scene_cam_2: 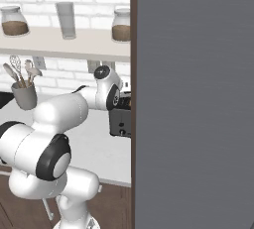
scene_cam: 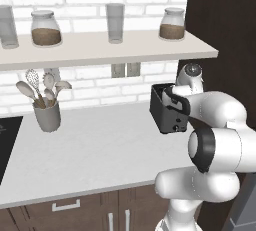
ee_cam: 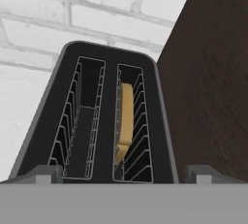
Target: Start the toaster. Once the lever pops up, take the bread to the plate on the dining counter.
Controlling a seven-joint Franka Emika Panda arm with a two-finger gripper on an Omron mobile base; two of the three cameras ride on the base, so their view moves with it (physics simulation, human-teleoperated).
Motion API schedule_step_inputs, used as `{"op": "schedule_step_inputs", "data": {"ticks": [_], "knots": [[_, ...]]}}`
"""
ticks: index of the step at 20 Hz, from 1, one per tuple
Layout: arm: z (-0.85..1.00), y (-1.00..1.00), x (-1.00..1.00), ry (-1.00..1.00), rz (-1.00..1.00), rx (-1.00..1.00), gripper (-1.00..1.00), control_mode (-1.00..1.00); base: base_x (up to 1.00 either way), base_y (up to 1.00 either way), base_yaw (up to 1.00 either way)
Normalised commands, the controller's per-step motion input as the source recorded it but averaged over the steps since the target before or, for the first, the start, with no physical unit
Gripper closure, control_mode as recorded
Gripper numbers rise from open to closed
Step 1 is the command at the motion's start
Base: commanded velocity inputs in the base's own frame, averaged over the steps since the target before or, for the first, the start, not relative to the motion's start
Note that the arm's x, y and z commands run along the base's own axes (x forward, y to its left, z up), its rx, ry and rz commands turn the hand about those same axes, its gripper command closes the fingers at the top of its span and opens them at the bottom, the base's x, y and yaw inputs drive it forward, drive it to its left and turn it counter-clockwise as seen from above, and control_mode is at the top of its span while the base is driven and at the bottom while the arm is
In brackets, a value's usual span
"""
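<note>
Toaster directly below my end effector, jaws spread wide, holding nothing. Bread sunk in slot under right fingertip; other slot empty. Lever unseen from here. Judgement: find lever before descending, press straight down, avoid slot wires.

A pale grey-white bench runs across the middle of the left base view, over brown cabinet fronts along the bottom. On it, at centre right, stands a small black toaster; at left stands a grey utensil holder with spoons and a whisk. A dark cooktop is set in at the far left edge. Across the top runs a shelf bearing two lidded jars and two glasses.
</note>
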Motion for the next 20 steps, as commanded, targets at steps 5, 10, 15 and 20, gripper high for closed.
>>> {"op": "schedule_step_inputs", "data": {"ticks": [5, 10, 15, 20], "knots": [[0.00, 0.00, 0.00, 0.00, 0.00, 0.00, -1.00, -1.00, 0.00, 0.00, 0.00], [0.00, 0.00, 0.00, 0.00, 0.00, 0.00, -1.00, -1.00, 0.00, 0.00, 0.00], [0.00, 0.00, 0.00, 0.00, 0.00, 0.00, -1.00, -1.00, 0.00, 0.00, 0.00], [0.00, 0.00, 0.00, 0.00, 0.00, 0.00, -1.00, -1.00, 0.00, 0.00, 0.00]]}}
